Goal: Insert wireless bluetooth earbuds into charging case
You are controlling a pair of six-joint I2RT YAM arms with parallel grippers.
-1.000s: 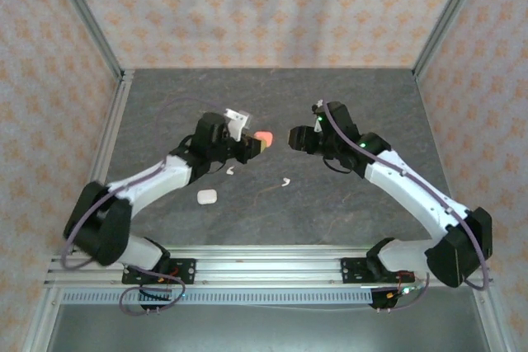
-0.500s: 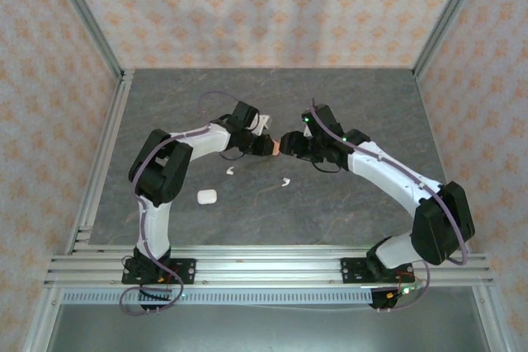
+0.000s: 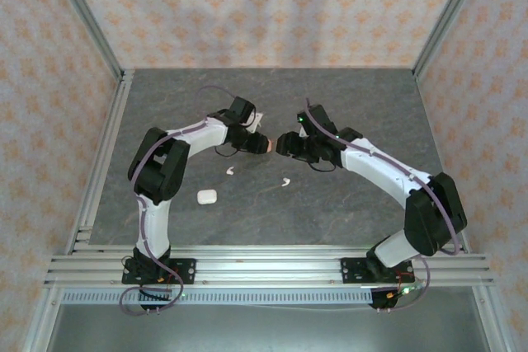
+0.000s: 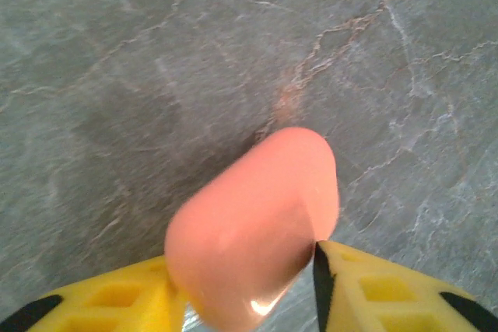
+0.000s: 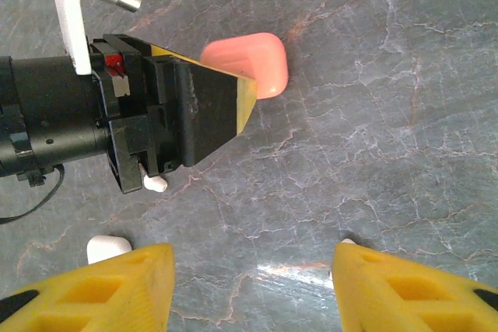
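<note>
Left gripper (image 4: 245, 263) straddles the salmon-pink pebble-shaped plastic case (image 4: 253, 223) on the grey marbled tabletop (image 4: 117, 52); clamped or merely touching, I cannot tell. Right gripper (image 5: 249, 270) gapes wide, empty, just beside. Two tiny white short-stemmed earbuds (image 3: 230, 171) lie loose nearer the bases.

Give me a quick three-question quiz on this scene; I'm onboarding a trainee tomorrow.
1. True or false: the right end effector is open, with nothing between its fingers.
2. The case at the left end effector is: A white, B pink, C blue.
3. In the top view, how many white earbuds lie loose on the table?

Key: 1 true; 2 B; 3 two.
</note>
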